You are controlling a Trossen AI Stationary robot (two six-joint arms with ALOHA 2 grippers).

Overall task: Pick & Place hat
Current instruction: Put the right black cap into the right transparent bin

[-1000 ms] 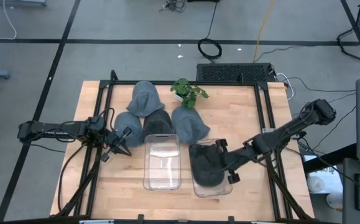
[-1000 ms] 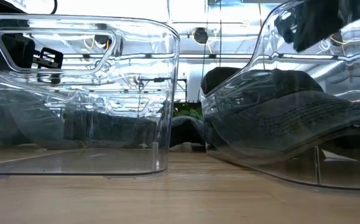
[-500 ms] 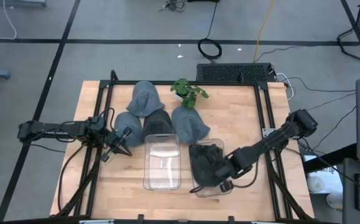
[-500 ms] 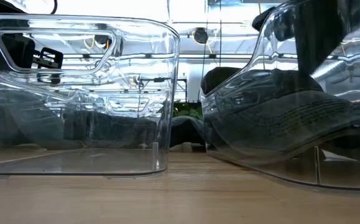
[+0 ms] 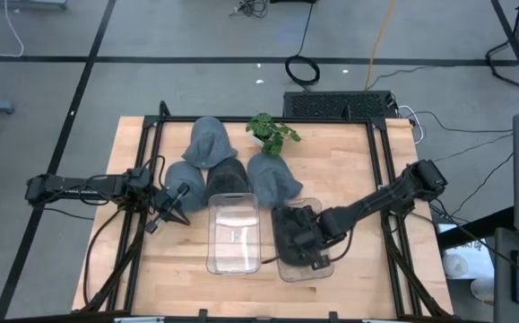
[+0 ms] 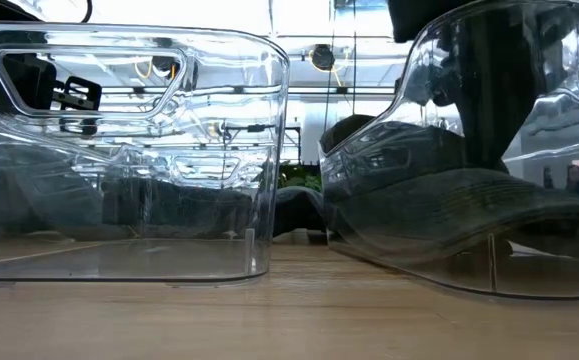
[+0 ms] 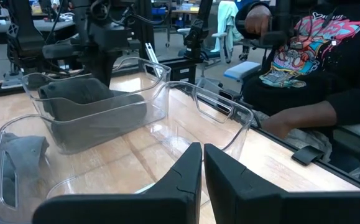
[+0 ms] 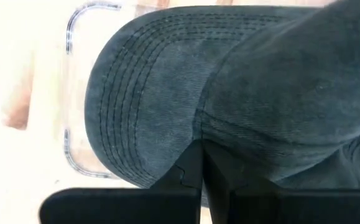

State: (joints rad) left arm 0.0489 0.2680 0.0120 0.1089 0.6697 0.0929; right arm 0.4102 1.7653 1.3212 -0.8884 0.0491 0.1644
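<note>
A dark grey hat [image 5: 295,235] lies in the right clear bin [image 5: 284,269], its brim [image 8: 136,106] toward the near edge. My right gripper [image 8: 201,149] stands shut over it, pointing down into the bin [image 6: 489,90]. The left clear bin [image 5: 234,235] beside it holds no hat. Several lighter grey hats [image 5: 207,142] lie on the table behind the bins. My left gripper [image 5: 178,208] waits shut at the table's left, level, facing the bins [image 7: 203,152]. My right gripper presses its shut fingers [image 8: 195,163] down on the hat from above, at the seam where brim meets crown [image 8: 198,121]. The hat lies in the bin under them, its brim flattened [image 6: 469,190].
A small green plant [image 5: 272,130] stands at the far edge behind the hats. The right bin sits flat on the table. A person in a dark printed shirt [image 7: 310,62] sits beyond the table's near side. Bare wood lies at the table's right [image 5: 358,170].
My right gripper has moved toward the table's left and down into the right bin, tipping from a slant to point nearly straight down. It has stayed shut. The hat under it has been pushed lower and its brim flattened.
</note>
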